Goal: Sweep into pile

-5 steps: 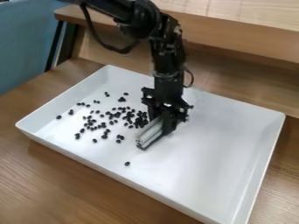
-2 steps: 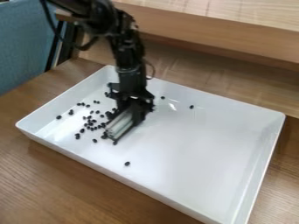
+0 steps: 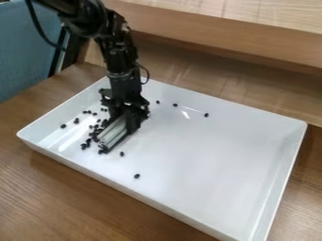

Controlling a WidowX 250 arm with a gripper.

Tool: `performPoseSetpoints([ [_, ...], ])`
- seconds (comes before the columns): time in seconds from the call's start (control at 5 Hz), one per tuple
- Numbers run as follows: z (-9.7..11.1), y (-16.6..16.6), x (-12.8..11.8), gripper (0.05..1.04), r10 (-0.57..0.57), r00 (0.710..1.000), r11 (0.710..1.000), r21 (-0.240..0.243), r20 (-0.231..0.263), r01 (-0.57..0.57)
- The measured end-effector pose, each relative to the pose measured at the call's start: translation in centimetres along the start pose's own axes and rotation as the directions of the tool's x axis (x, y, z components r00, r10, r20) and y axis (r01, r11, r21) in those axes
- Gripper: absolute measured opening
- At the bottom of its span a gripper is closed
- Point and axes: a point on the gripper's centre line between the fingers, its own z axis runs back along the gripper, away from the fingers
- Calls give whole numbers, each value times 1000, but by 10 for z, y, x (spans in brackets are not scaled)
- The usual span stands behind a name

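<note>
I am holding my black gripper low inside the left part of the white tray, closed on a pale ribbed bar; how wide the grip is, I cannot tell. Small dark beans are lying around the bar, mostly toward the tray's left end. Strays are sitting near its far wall, and one stray bean is lying nearer its front wall. I am judging the beans light, hard and quick to roll on the glossy floor, so they are calling for slow, level pushing rather than pinching; the bar, seemingly stiff, is best gripped by its upper part. The tray's raised walls are limiting my reach. Beyond the tray, a wooden ledge is standing; beneath it, a wooden table is supporting everything.
</note>
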Motion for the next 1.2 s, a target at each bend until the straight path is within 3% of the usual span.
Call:
performPoseSetpoints([
  [0.6,2,30,6,404,-141,989,988,60,-31,143],
  [1.0,1,38,6,404,-144,989,988,56,-18,144],
  [1.2,0,33,6,479,-148,989,989,25,-1,148],
])
